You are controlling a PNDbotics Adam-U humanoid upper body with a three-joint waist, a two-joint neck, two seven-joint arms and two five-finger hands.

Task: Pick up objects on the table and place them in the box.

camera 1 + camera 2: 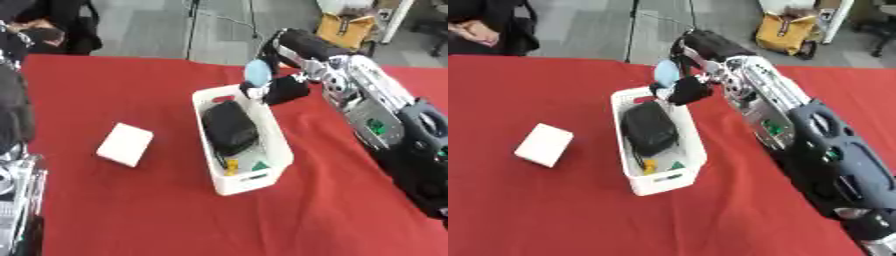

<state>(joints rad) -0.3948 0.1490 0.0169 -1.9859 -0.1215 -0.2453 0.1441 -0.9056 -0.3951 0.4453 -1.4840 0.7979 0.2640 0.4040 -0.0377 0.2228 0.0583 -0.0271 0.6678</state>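
The right hand (282, 90) hangs over the box's (276, 145) twelve o'clock rim, fingers curled round a pale blue object (257, 71). It should move inward over the black bundle (229, 126) before letting go. White block (125, 144) waits at nine o'clock.

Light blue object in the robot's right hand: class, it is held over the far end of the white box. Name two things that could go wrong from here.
1. The light blue object sits over the far rim of the white box, not its middle; if the right hand releases now, it may fall outside.
2. The black bag fills much of the box, so the object may roll off it.
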